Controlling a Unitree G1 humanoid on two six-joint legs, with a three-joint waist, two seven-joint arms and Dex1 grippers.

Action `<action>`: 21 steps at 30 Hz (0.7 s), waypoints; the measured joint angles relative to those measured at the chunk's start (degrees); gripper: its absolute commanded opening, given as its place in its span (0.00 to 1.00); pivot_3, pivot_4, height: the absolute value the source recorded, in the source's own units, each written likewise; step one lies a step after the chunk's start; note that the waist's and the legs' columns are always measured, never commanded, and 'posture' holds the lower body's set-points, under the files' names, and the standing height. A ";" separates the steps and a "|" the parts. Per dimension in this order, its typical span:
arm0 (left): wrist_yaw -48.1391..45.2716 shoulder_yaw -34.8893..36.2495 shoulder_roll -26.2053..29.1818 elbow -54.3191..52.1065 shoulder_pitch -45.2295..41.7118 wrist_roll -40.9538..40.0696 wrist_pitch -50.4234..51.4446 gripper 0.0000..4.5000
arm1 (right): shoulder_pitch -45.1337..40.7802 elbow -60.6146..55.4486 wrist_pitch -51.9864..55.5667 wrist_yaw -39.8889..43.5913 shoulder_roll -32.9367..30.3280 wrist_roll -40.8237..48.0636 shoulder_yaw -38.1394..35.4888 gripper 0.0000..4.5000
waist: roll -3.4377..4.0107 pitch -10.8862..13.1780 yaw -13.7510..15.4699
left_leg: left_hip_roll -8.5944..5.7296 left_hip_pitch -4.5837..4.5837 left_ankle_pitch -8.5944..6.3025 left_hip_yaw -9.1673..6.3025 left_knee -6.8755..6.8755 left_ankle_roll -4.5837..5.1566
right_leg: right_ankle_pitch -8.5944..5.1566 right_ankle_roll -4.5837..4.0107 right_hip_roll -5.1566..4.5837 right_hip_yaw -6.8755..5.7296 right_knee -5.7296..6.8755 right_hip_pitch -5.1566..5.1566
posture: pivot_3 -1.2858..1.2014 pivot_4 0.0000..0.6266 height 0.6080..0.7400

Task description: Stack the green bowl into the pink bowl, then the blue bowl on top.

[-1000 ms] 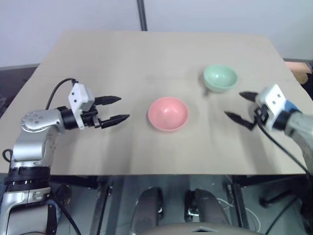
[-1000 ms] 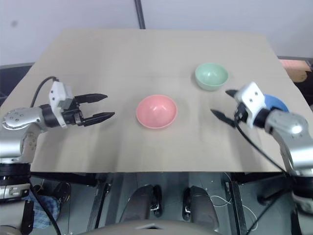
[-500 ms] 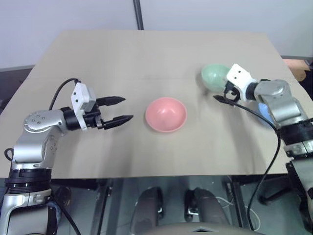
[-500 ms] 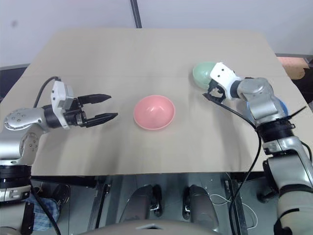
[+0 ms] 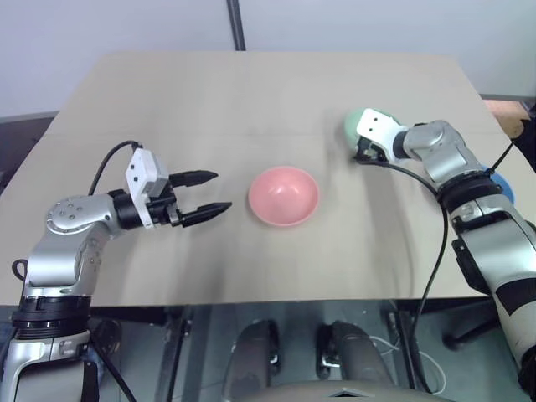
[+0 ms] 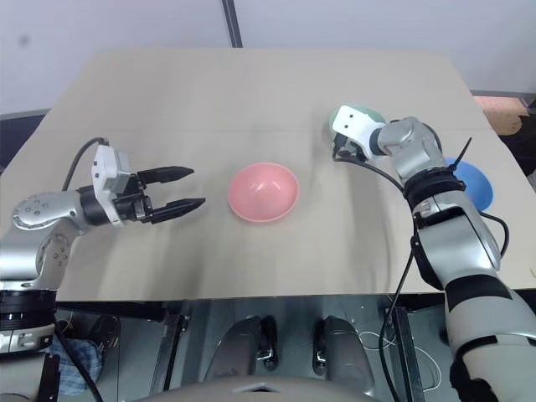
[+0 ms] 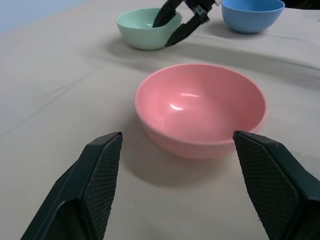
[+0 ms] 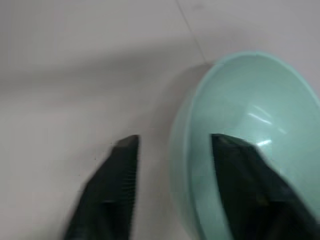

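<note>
Right arm just got onto the green bowl

My right fingers (image 8: 170, 190) swung in from the desk (image 5: 251, 100) edge and now straddle the green bowl's (image 8: 250, 130) rim, closing but not clamped yet. It sits at 2 o'clock from the pink bowl (image 5: 284, 195); blue bowl (image 6: 469, 182) at 3. Left fingers (image 5: 203, 195) wait spread apart.

Silver-grey metal arms with rounded joint housings, small dark screws on the left shoulder casing, black cables looping along both forearms, white boxy wrist modules, left claw (image 5: 205, 195) and right claw (image 7: 179, 22) with tapered black fingers, textured inner pads (image 7: 102, 186)
</note>
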 measured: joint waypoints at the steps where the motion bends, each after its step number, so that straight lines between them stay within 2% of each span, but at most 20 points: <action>1: 0.04 0.01 0.00 -0.13 0.19 -0.01 0.16 0.84 | -0.10 0.50 -0.42 0.04 0.10 -0.12 -0.05 0.14 | 0.00 0.00 0.02 | 0.00 0.00 0.00 0.00 0.00 0.00 | 0.00 0.00 0.00 0.00 0.00 0.00 | 0.52 0.24 1.00; 2: 0.11 0.04 0.00 -0.20 0.22 -0.01 0.22 0.84 | -0.13 0.69 -0.61 0.23 0.25 -0.28 -0.06 0.03 | 0.00 0.00 0.02 | 0.00 0.00 0.00 0.00 0.00 0.00 | 0.00 0.00 0.00 0.00 0.00 0.00 | 0.52 0.24 1.00; 3: 0.14 0.10 0.00 -0.46 0.22 -0.03 0.23 0.84 | -0.15 0.93 -1.18 0.31 0.42 -0.62 -0.09 0.01 | 0.01 0.01 0.01 | 0.00 0.00 0.00 0.00 0.00 0.00 | 0.00 0.00 0.00 0.00 0.00 0.00 | 0.52 0.24 1.00; 13: -0.62 0.21 0.68 -0.70 -0.02 0.05 0.23 0.84 | -0.17 -1.64 -3.43 1.08 0.62 -0.97 -0.79 0.01 | 0.04 0.02 -0.06 | 0.00 -0.01 0.00 0.02 -0.02 0.00 | 0.00 0.00 -0.01 0.02 0.01 -0.04 | 0.52 0.24 1.00; 15: -0.66 0.11 0.68 -0.68 -0.16 0.07 0.19 0.84 | 0.69 -7.72 -3.19 3.72 0.32 0.24 -1.34 0.01 | 0.04 0.03 -0.04 | 0.00 -0.02 0.00 0.02 -0.05 0.00 | 0.00 0.00 -0.01 0.03 0.00 -0.06 | 0.52 0.24 1.00; 17: -0.71 -0.14 0.68 -0.58 -0.30 0.11 0.16 0.84 | 2.86 -16.80 -1.76 8.24 0.03 2.78 -1.68 0.01 | 0.04 0.02 -0.06 | 0.01 -0.02 0.00 0.02 -0.07 -0.01 | 0.00 0.00 0.00 0.04 0.00 -0.06 | 0.52 0.24 1.00; 18: -0.79 -0.29 0.69 -0.53 -0.39 0.11 0.13 0.84 | 5.08 -24.94 0.02 12.05 -0.14 5.07 -1.71 0.01 | 0.04 0.02 -0.01 | 0.01 -0.02 0.00 0.02 -0.11 -0.01 | 0.00 0.00 0.00 0.04 -0.01 -0.07 | 0.52 0.24 1.00; 21: -1.23 -0.48 0.69 -0.42 -0.64 0.13 0.10 0.84 | 8.52 -37.02 4.01 17.26 -1.22 7.31 -0.90 0.01 | 0.03 0.02 0.19 | 0.01 -0.06 0.00 0.01 -0.11 -0.01 | 0.00 0.00 0.00 0.02 -0.03 -0.09 | 0.52 0.24 1.00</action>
